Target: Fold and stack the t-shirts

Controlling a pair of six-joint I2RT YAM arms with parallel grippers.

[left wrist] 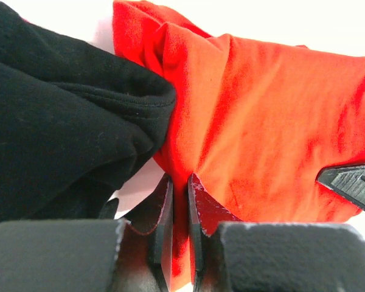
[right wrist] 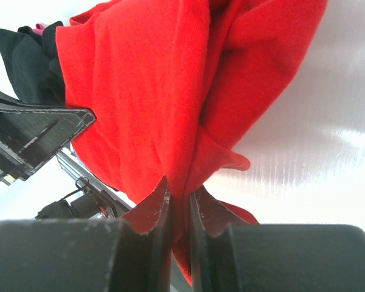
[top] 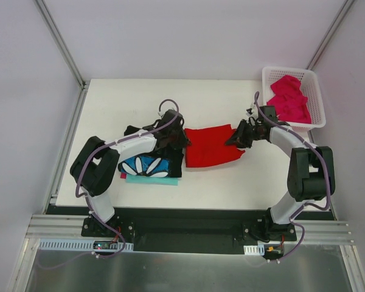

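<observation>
The red shirt (top: 212,146) lay in the middle of the table (top: 109,115), spread between both arms. The left gripper (left wrist: 179,204) was clamped on its left edge, the right gripper (right wrist: 179,204) on its right edge. The black flowered shirt (top: 151,165) lay folded just to its left; the pink shirt (top: 289,97) sat in the basket (top: 318,97)

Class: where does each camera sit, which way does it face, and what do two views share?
Top: above and behind, looking down on the white table; left arm and right arm show.
Left wrist: looks past the left gripper, shut on the plain bright red cloth t-shirt.
Right wrist: looks past the right gripper, pinching that shirt.
Shared: the red shirt.
</observation>
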